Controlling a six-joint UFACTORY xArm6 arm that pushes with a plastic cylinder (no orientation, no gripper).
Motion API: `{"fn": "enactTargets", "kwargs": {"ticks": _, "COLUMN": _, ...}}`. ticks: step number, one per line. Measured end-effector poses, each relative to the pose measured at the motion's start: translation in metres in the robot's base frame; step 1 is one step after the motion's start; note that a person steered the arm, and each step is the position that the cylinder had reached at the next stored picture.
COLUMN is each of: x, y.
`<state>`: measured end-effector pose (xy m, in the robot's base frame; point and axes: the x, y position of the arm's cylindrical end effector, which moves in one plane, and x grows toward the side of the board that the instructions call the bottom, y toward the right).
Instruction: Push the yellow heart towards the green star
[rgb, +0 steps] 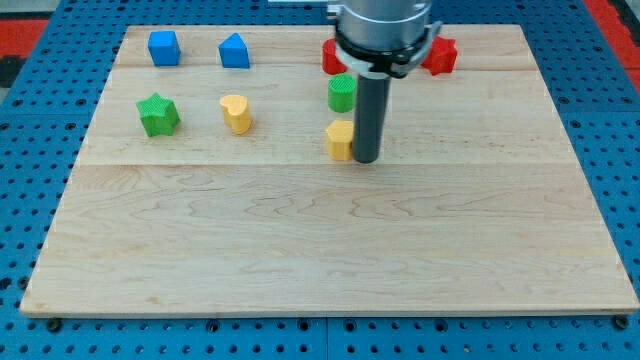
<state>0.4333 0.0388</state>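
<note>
My tip (366, 160) rests on a pale wooden board (330, 250), made of glued planks with visible grain and seam lines running across it. The board sits on a blue perforated surface (30, 180) with rows of small holes, and a strip of red (610, 15) shows at the view's top right corner. I can read no brand, label or writing anywhere.

The tool is a plain dark rod (367, 115) hanging from a grey cylindrical arm end (385, 30); it has nothing to spread or press together, so it pinches nothing. A yellow block (340, 140), its shape unclear, sits just beside my tip on the view's left, touching the rod or very nearly. A green block (342, 93) stands just above that one, close to the rod's left side.

The yellow heart (236, 113) lies well to the view's left of my tip, a little higher up. The green star (158, 114) is farther left still, beside the heart but apart from it. Two blue blocks (164, 47) (234, 50) sit near the board's top edge, up and left of my tip. Red blocks (331, 57) (440, 55) peek out on either side of the arm end.
</note>
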Motion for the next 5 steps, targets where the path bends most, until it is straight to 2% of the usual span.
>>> {"fn": "enactTargets", "kwargs": {"ticks": 1, "x": 0.014, "y": 0.023}}
{"fn": "enactTargets", "kwargs": {"ticks": 2, "x": 0.036, "y": -0.058}}
{"fn": "enactTargets", "kwargs": {"ticks": 3, "x": 0.019, "y": -0.137}}
{"fn": "enactTargets", "kwargs": {"ticks": 4, "x": -0.011, "y": -0.109}}
{"fn": "enactTargets", "kwargs": {"ticks": 5, "x": -0.03, "y": -0.056}}
